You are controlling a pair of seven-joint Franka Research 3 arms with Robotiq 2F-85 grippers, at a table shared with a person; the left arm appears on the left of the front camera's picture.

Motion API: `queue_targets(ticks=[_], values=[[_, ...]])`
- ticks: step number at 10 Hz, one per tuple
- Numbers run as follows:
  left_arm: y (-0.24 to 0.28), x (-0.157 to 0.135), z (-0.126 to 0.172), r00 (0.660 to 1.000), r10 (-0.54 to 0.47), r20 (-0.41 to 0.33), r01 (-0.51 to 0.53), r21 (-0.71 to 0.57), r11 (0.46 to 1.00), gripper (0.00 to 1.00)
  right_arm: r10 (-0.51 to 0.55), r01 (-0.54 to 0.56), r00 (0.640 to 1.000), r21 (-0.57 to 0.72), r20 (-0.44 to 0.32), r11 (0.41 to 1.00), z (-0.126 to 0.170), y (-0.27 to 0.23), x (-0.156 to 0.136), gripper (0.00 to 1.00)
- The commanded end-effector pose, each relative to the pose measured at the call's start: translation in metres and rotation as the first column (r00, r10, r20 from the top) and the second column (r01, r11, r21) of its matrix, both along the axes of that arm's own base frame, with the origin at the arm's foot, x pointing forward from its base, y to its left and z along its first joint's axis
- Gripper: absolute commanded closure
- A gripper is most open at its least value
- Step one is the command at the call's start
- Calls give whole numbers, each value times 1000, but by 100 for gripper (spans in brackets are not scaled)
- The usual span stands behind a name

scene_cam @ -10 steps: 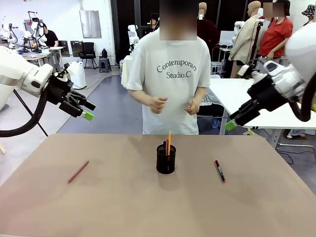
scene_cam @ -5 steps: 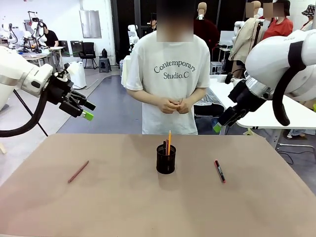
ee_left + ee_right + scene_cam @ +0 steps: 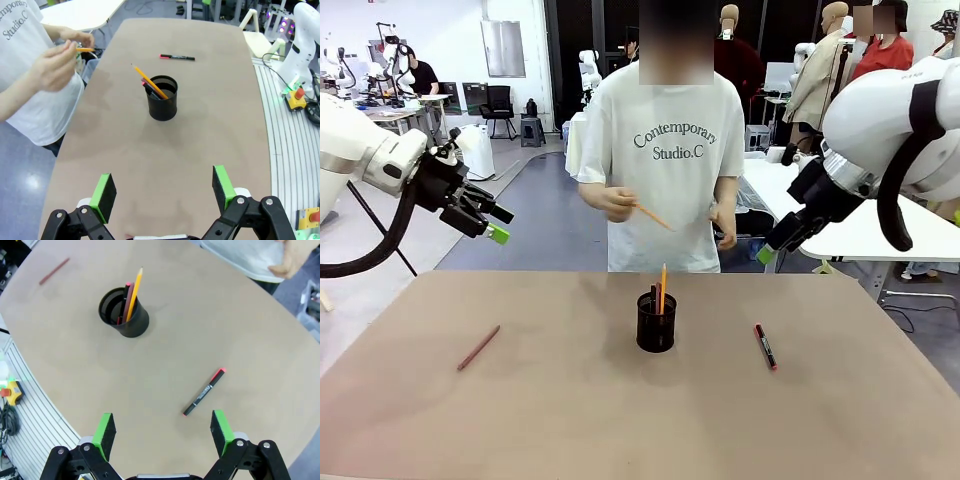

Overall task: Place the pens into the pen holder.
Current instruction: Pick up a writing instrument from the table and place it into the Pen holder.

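Since half a second ago the person has unclasped their hands, and one hand (image 3: 612,203) now holds a slim orange pencil (image 3: 653,217) slanted at chest height. The right claw (image 3: 767,252) has shifted slightly and hangs above the tabletop's (image 3: 570,420) far right edge, jaws wide and empty. The left claw (image 3: 500,224) has not moved, also wide and empty. The small black wire-mesh pen holder (image 3: 656,321) stands mid-tabletop with a yellow-orange pencil (image 3: 662,288) upright inside. The dull reddish-brown pencil (image 3: 478,347) lies well to its left, the black marker with red ends (image 3: 765,346) to its right.
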State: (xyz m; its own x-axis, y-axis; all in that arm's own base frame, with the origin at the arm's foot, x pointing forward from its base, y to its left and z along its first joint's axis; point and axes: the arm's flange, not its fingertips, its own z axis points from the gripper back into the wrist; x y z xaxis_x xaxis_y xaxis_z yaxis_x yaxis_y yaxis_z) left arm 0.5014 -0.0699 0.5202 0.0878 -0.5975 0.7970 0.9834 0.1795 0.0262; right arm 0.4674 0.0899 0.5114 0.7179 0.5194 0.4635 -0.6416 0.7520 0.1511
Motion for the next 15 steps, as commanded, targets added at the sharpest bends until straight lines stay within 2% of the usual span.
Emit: queue_targets(ticks=[1, 14, 15], values=[[1, -1, 0, 1000, -7, -2, 7, 11, 1000, 0, -2, 2, 1000, -1, -4, 1000, -1, 1, 0, 0], [1, -1, 0, 1000, -7, -2, 7, 11, 1000, 0, 1, -1, 1000, -1, -3, 1000, -2, 0, 0, 0], [1, -1, 0, 1000, -7, -2, 7, 11, 1000, 0, -121, 120, 990, -20, -68, 993, -13, -1, 19, 0]])
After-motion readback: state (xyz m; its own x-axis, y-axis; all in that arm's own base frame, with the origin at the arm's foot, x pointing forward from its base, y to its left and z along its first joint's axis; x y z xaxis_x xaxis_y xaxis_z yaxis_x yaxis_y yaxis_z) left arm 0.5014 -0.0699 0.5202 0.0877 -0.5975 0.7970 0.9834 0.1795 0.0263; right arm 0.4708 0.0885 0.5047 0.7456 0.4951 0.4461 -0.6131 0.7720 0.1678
